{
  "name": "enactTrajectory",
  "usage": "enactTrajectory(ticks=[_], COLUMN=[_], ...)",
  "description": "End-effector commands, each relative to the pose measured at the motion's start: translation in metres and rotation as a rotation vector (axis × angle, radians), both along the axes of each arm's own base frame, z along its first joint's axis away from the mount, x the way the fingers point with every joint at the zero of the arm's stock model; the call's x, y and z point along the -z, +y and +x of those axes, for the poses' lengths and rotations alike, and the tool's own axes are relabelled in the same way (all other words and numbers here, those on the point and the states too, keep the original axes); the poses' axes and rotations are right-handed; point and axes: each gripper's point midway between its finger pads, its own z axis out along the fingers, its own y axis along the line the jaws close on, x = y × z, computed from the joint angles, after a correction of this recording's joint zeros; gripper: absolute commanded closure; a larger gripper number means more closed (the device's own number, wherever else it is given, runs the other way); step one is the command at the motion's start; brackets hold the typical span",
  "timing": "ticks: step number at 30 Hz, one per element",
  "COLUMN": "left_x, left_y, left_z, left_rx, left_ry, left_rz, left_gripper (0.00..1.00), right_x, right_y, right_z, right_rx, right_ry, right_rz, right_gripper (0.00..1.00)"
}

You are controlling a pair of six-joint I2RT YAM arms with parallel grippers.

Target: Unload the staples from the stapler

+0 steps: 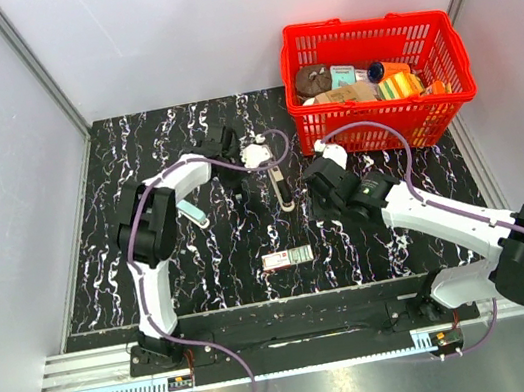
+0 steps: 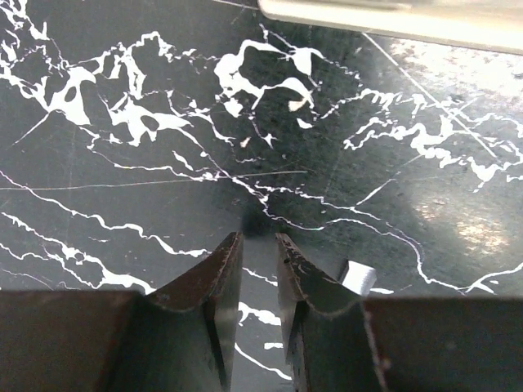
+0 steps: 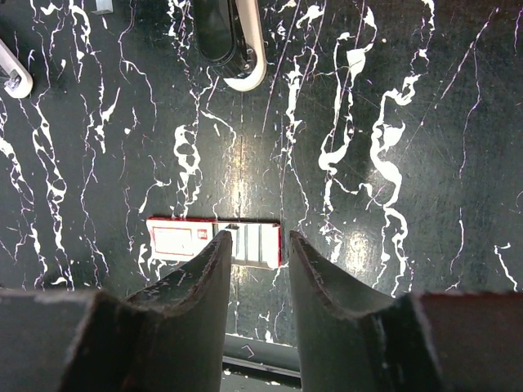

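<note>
The stapler (image 1: 282, 189) is a slim dark bar with a pale rim, lying lengthwise in the middle of the marbled table (image 1: 154, 276). In the right wrist view its near end (image 3: 233, 49) shows at the top. My right gripper (image 3: 257, 238) hovers open above the table just right of the stapler (image 1: 320, 191), with nothing between its fingers. My left gripper (image 2: 259, 237) is down near the table left of the stapler (image 1: 242, 181), jaws a narrow gap apart and empty. A small silvery block (image 2: 358, 278) lies just right of its fingertips.
A pink-and-white flat box (image 1: 287, 257) lies near the front edge (image 3: 214, 242). A pale bar piece (image 1: 196, 214) lies left of the stapler. Along the top of the left wrist view runs a pale bar (image 2: 392, 16). A red basket (image 1: 385, 118) of items stands back right.
</note>
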Motion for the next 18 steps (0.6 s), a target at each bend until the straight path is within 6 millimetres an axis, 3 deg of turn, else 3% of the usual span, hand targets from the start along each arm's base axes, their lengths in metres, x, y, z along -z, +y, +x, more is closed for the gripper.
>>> enactTrajectory(ticks=[1, 9, 18], left_x=[0.004, 0.015, 0.016], left_y=[0.0, 0.003, 0.01], left_z=[-0.02, -0.077, -0.124], left_rx=[0.025, 0.098, 0.104], left_ry=[-0.013, 0.037, 0.137], left_rz=[0.034, 0.084, 0.093], left_gripper=[0.73, 0.73, 0.73], right_x=[-0.014, -0.015, -0.017], right_y=[-0.004, -0.006, -0.01], right_z=[0.008, 0.006, 0.001], right_rx=[0.014, 0.016, 0.023], right_ry=[-0.052, -0.051, -0.05], right_rz=[0.024, 0.023, 0.034], right_gripper=[0.6, 0.6, 0.6])
